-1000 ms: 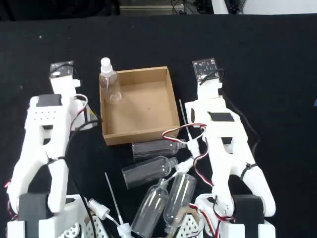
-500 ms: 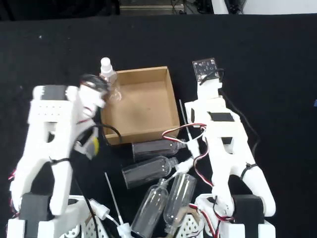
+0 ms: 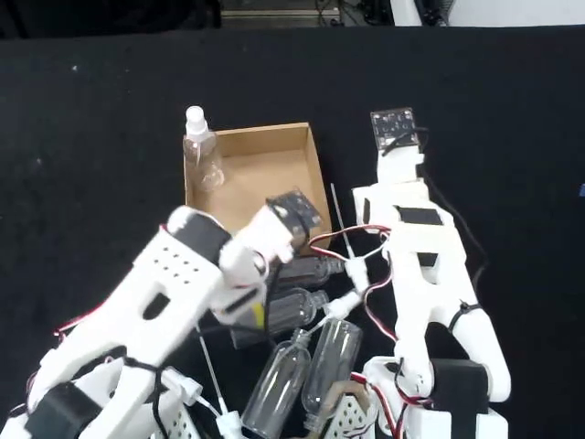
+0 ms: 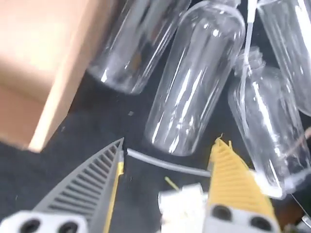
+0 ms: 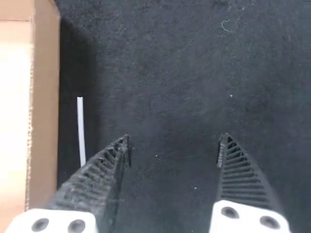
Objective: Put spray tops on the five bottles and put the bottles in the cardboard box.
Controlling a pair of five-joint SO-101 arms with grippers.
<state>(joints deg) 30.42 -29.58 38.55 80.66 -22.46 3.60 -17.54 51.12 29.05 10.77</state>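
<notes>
Left gripper [image 4: 169, 141] spread — clear bottle [image 4: 199, 77] just ahead.

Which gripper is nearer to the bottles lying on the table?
Left. The left gripper hangs open just above the bottles, beside a corner of the cardboard box. The right gripper is open over the bare table beside the box's wall, away from them.

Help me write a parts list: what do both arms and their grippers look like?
The left arm and right arm are white shells with black motors and red, white and black cables. The left gripper has one grey ridged finger and one yellow; the right gripper has two black ridged, pointed fingers on white bases.
</notes>
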